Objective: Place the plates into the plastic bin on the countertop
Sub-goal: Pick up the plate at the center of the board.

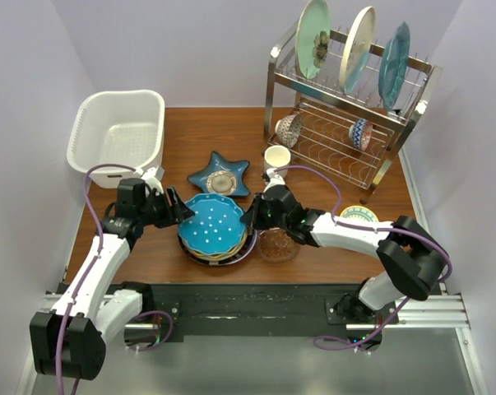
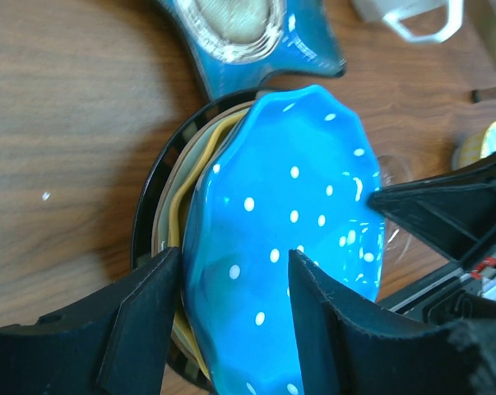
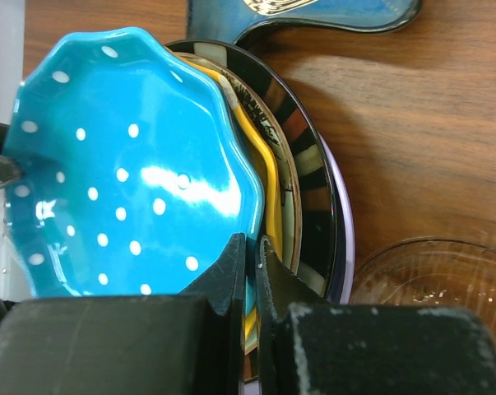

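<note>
We see the blue dotted plate (image 1: 215, 230) on top of a stack of plates (image 1: 234, 257) in the middle of the bench (image 1: 198, 136), well apart from the white plastic bin (image 1: 122, 95) at the far left. The left pincer (image 1: 182, 211) stands partway open astride the plate's left rim; we cannot tell whether it presses. The right pincer (image 1: 249, 218) is closed, with its tips against the right rim.

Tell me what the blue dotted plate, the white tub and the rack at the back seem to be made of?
The blue dotted plate looks like glazed ceramic, or perhaps melamine: glossy, with bright light reflections. The white tub looks like matte moulded plastic, with perforated walls. The rack looks like shiny metal wire, likely chromed or stainless steel.
</note>
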You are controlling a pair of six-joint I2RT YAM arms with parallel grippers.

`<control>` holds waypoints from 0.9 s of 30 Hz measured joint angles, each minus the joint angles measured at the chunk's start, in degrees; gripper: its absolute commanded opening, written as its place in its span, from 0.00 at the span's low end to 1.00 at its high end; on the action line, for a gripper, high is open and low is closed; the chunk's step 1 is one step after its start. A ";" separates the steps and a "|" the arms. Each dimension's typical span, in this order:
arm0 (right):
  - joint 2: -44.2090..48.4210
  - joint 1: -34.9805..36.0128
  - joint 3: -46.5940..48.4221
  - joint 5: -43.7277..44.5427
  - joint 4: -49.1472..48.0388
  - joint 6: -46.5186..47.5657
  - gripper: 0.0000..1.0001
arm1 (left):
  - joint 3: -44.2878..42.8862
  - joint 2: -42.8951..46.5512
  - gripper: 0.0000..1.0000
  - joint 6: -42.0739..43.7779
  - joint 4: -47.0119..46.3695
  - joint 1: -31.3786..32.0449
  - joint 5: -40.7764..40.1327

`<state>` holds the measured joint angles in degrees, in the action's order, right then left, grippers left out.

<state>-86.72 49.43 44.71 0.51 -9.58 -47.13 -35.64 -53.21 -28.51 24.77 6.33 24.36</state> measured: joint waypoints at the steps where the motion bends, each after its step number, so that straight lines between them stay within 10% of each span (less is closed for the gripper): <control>1: 0.00 -0.07 -0.09 0.02 0.02 0.00 0.00 | 0.35 0.15 0.58 -0.26 -1.01 -0.07 0.68; 13: 0.09 -1.09 -1.14 1.81 1.42 0.24 0.00 | 5.18 2.45 0.57 -5.53 -14.64 -0.74 9.27; 27: 2.84 -0.90 -1.07 1.81 4.09 1.38 0.00 | 5.11 0.52 0.47 -3.17 -8.72 -0.74 9.75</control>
<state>-83.88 48.53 43.64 2.33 -5.50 -45.76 -30.52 -52.69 -31.68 16.05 5.58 34.11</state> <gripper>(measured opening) 0.029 0.526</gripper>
